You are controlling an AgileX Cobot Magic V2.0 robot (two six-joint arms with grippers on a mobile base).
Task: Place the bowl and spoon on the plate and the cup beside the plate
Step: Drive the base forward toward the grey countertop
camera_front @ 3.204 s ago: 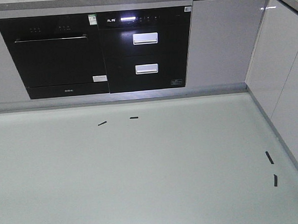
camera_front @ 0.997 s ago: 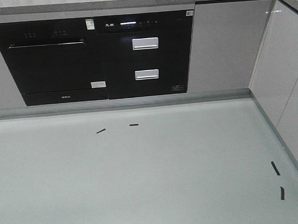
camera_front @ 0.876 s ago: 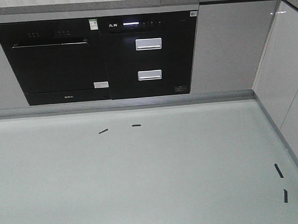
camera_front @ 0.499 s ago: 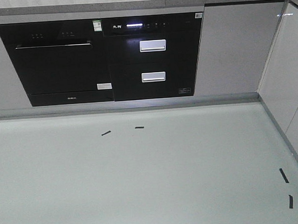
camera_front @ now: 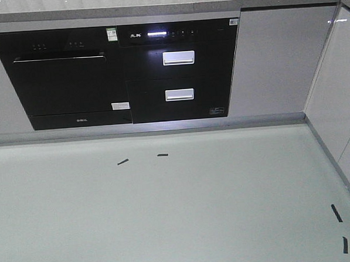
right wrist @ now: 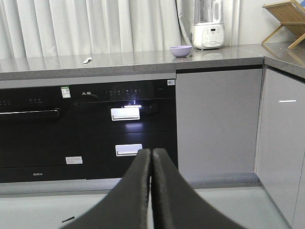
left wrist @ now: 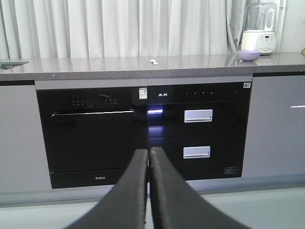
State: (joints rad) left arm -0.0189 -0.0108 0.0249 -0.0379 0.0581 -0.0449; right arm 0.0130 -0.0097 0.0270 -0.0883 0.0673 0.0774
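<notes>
Straight ahead of the right pincer (right wrist: 151,152), bare floor (right wrist: 228,205) ran to the black appliance fronts (right wrist: 43,138). Higher up, the desk (right wrist: 119,64) held a bowl (right wrist: 181,51) before a blender (right wrist: 208,28), with a spoon (right wrist: 87,60) well apart leftward.

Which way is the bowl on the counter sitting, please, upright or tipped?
Upright: the bowl rests on its base on the counter, rim facing up.
</notes>
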